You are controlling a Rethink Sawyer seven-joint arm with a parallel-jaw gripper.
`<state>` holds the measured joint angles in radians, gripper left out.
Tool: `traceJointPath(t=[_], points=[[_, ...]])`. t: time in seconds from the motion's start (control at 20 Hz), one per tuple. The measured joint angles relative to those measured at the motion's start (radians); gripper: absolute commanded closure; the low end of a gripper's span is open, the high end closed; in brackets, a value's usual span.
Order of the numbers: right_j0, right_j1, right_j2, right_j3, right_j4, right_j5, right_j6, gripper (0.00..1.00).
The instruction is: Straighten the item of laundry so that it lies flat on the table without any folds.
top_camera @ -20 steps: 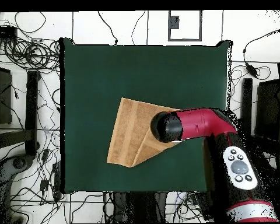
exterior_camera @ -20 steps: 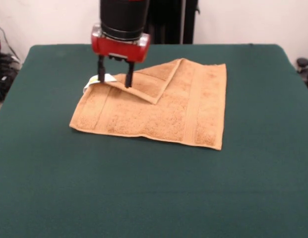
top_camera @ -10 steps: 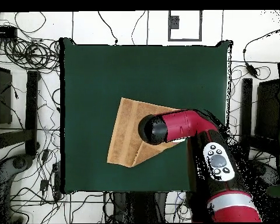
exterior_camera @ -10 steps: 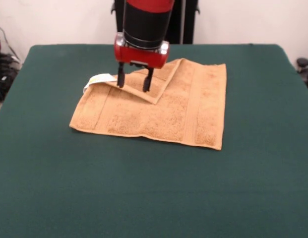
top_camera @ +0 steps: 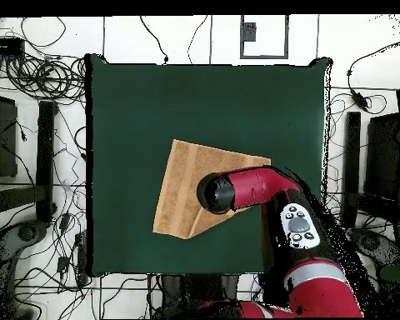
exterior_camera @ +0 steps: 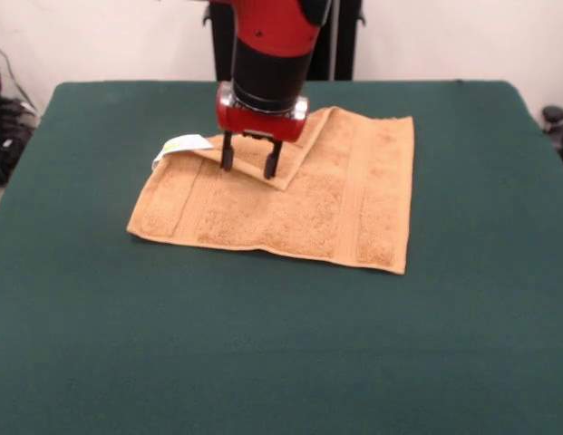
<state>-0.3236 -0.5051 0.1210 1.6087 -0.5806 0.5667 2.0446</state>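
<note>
The orange-tan towel (exterior_camera: pixel 299 204) lies on the dark green table (exterior_camera: pixel 263 353), a little towards the far side. Its far left corner is folded over onto itself as a triangular flap (exterior_camera: pixel 276 145), and a small white tag (exterior_camera: pixel 183 145) sticks out at the left. My gripper (exterior_camera: pixel 249 163) hangs straight down over that flap, open, with its two black fingers (exterior_camera: pixel 228 156) spread just above or touching the fold. In the overhead view the arm's end (top_camera: pixel 217 192) covers the folded part of the towel (top_camera: pixel 180 187).
Cables and stands lie on the floor round the table (top_camera: pixel 37 125). A black stand (exterior_camera: pixel 340 36) stands behind the table's far edge. The towel's right edge (exterior_camera: pixel 408 195) lies flat.
My gripper has moved right along the towel's far edge, from beside the white tag to over the folded flap, and has come down a little lower. The towel has not moved.
</note>
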Motion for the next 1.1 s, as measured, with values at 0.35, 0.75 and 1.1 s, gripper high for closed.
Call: traceJointPath(t=[0.35, 0.75, 1.1], points=[[0.0, 0.032, -0.023, 0.0, 0.019, -0.023, 0.0, 0.0], [-0.012, 0.043, -0.027, -0.002, 0.068, -0.025, 0.0, 0.0], [-0.039, 0.063, -0.027, -0.015, 0.146, 0.006, 0.0, 0.0]])
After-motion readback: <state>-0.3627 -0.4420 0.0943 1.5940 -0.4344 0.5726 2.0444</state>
